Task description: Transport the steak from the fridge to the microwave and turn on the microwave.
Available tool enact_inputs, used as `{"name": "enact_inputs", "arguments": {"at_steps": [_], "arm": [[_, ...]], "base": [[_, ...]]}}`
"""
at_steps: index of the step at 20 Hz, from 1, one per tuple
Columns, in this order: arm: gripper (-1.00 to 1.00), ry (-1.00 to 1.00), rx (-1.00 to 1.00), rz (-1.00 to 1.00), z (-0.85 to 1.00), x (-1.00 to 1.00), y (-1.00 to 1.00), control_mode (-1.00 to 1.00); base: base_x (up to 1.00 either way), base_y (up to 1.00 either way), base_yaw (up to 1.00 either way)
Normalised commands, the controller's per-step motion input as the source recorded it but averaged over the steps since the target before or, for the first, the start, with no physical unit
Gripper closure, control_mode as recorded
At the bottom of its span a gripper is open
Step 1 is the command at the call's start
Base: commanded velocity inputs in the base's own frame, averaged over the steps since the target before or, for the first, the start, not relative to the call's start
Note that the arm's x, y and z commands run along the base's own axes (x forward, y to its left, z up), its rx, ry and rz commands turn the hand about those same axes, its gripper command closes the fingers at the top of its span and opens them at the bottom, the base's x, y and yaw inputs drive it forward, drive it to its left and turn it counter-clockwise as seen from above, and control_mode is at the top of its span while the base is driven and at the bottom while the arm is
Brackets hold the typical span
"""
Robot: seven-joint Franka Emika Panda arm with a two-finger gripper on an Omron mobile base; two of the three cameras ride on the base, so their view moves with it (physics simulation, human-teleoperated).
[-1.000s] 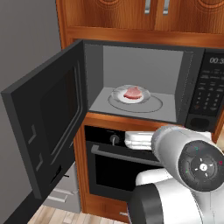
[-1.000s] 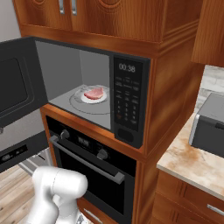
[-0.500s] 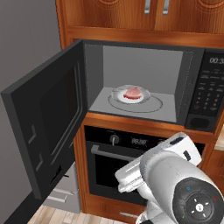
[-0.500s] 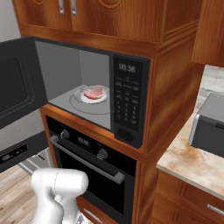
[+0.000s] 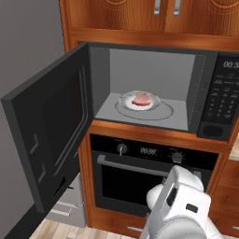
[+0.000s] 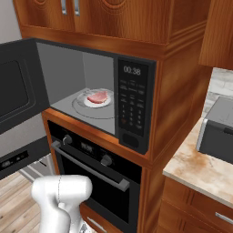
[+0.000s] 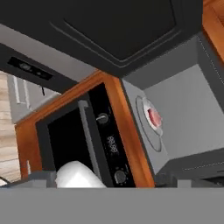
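Observation:
The steak (image 5: 141, 99) lies on a small glass plate on the round turntable (image 5: 163, 111) inside the microwave (image 5: 219, 93). It also appears in the right base view, steak (image 6: 98, 97), and small in the hand view, steak (image 7: 154, 116). The microwave door (image 5: 51, 135) hangs wide open to the left. My gripper (image 7: 103, 179) is low, in front of the oven and below the microwave's opening. It is open, with nothing between its fingers. The fridge is partly in view at the left.
A black knobbed oven (image 5: 149, 172) with a long bar handle sits directly under the microwave. Wooden cabinets (image 6: 136, 22) run above. A small silver toaster oven (image 6: 218, 132) stands on the marble counter (image 6: 195, 168) to the right. The open door juts out on the left.
My arm has sunk lower and turned in front of the oven. The steak, its plate and the microwave door have stayed put.

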Motion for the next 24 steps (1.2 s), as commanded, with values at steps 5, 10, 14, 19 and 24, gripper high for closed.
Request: {"name": "enact_inputs", "arguments": {"at_steps": [5,10,14,19,24], "arm": [[-1.00,-0.41,-0.45,0.17,-0.03,-0.59,0.38,-1.00],[-1.00,-0.40,-0.31,0.01,0.00,-0.41,0.37,-1.00],[-1.00,-0.24,-0.14,-0.03,0.00,0.16,0.21,-1.00],[-1.00,-0.18,-0.07,-0.09,0.00,0.62,0.18,-1.00],[-1.00,-0.17,-0.09,-0.03,0.00,0.22,0.38,-1.00]], "base": [[0.00,0.00,0.00],[0.00,0.00,0.00],[0.00,0.00,0.00],[0.00,0.00,0.00],[0.00,0.00,0.00]]}}
